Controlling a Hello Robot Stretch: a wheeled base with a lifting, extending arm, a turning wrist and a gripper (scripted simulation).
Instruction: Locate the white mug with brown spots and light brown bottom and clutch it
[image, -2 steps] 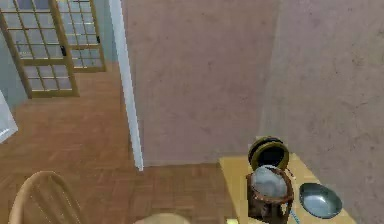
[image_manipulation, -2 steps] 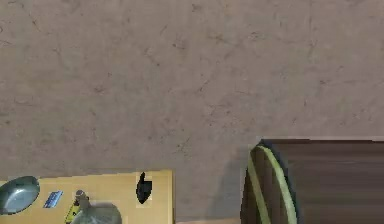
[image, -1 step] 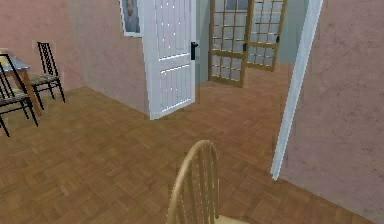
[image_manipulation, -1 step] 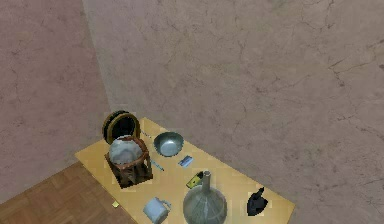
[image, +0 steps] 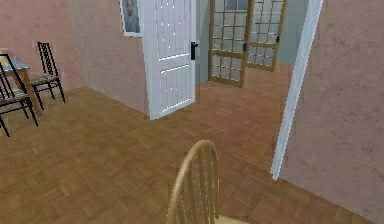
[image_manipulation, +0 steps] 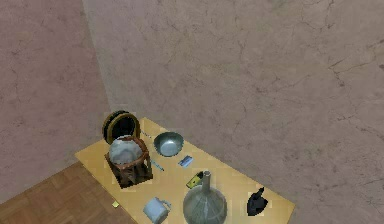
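Observation:
A light wooden table (image_manipulation: 230, 180) stands against a mottled pink wall in the arm side view. Near its front edge sits a small pale cup-like thing (image_manipulation: 155, 209); I cannot make out any spots or its bottom colour. Behind it is a brown wooden holder (image_manipulation: 130, 165) with a whitish rounded thing (image_manipulation: 126, 150) in it. A round dark-rimmed plate (image_manipulation: 117, 123) leans at the table's far left corner.
On the table are also a grey bowl (image_manipulation: 168, 145), a clear glass flask (image_manipulation: 204, 203), a black object (image_manipulation: 257, 202) and two small bits. The forward view has a wooden chair back (image: 195, 185) close ahead, a white door (image: 170, 55), glazed doors (image: 232, 40), dark chairs (image: 25, 85) and parquet floor.

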